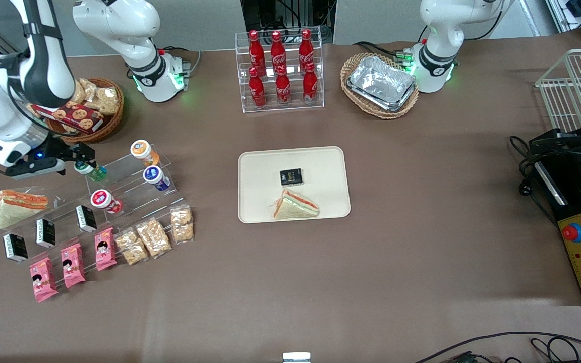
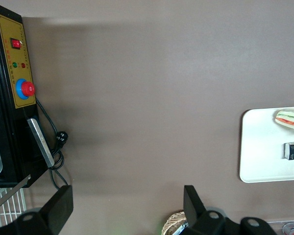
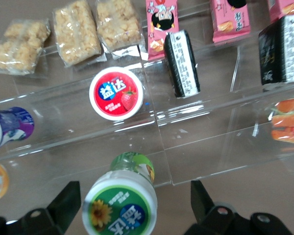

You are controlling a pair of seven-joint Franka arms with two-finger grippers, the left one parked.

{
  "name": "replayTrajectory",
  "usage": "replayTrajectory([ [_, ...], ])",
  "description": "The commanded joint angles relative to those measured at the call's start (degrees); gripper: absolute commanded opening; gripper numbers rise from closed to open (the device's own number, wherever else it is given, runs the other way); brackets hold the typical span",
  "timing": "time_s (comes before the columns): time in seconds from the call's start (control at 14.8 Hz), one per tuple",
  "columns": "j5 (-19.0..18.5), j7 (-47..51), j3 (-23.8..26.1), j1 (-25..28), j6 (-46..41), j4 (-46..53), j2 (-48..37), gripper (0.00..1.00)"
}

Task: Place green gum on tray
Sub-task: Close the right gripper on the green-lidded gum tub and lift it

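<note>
The green gum stands on the upper step of a clear acrylic display riser at the working arm's end of the counter, its white lid and green round label turned up toward the wrist camera. The tool has its two dark fingers spread wide, one on each side of the canister; in the wrist view a gap shows on both sides, so it grips nothing yet and looks lined up for a squeeze across the round body. The stepped riser keeps each canister apart and tilted for easy reach: the red-labelled gum sits one step lower, the blue-labelled gum and orange-labelled gum beside. Small black packets, pink snack packs and puffed-rice bars fill the lower tiers. The cream tray lies flat mid-counter, well apart from the riser, already carrying a wrapped sandwich and a small black packet; bare tray surface beside them leaves room for the canister.
</note>
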Motion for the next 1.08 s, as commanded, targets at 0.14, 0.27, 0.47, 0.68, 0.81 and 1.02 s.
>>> replayTrajectory([
  [0.14,0.38,-0.67,0.18,-0.19,3.51,-2.71,0.12,1.00],
  [0.27,0.38,-0.23,0.18,-0.10,3.51,-2.62,0.48,0.62],
  [0.47,0.46,0.03,0.18,0.08,3.34,-2.09,0.91,0.10],
  [0.68,0.46,2.57,0.35,0.34,2.46,-0.17,1.00,0.08],
  [0.81,0.46,2.85,0.62,0.43,-2.08,3.95,1.00,0.08],
  [1.02,0.46,2.76,0.71,0.43,-12.09,13.52,2.49,0.08],
])
